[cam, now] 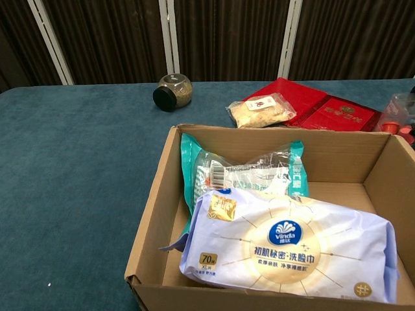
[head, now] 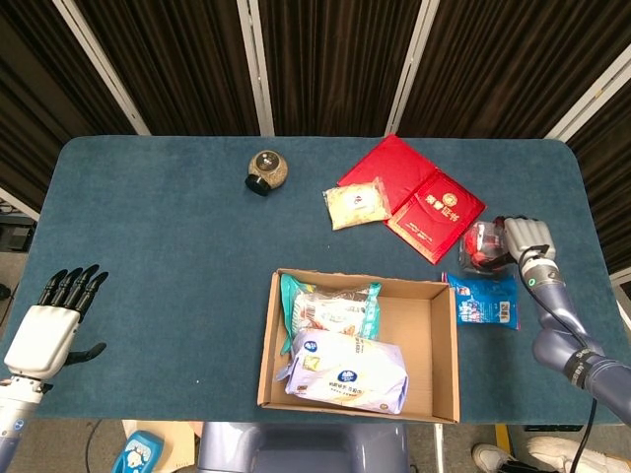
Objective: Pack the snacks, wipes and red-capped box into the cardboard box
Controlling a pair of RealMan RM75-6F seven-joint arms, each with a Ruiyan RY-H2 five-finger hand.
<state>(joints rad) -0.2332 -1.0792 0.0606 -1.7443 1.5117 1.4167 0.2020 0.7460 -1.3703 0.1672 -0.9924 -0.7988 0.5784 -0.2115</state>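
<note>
The cardboard box (head: 359, 342) sits near the front edge of the table (head: 148, 256), a bit right of the middle, flaps open. Inside it there's a pale purple pack of wipes (head: 347, 374) lying at the front left, and a teal-edged snack bag (head: 330, 306) tucked behind it against the back left wall. The right half of the box floor is bare cardboard.

Over by the right edge of the table, the right robot hand (head: 523, 239) is wrapped onto the clear red-capped box (head: 483, 246), fingers curled over its right side, so it looks like it's gripping it. Just in front of that box lies a blue snack packet (head: 483, 301), flat on the table, right beside the cardboard box's right wall.

The left robot hand (head: 49, 330) hangs off the front left corner, fingers straight and spread, holding nothing.

Toward the back: a small round jar (head: 266, 170) on its side, a little bag of pale grains (head: 356, 204), and an open red folder (head: 419, 197) underneath and beside it.
</note>
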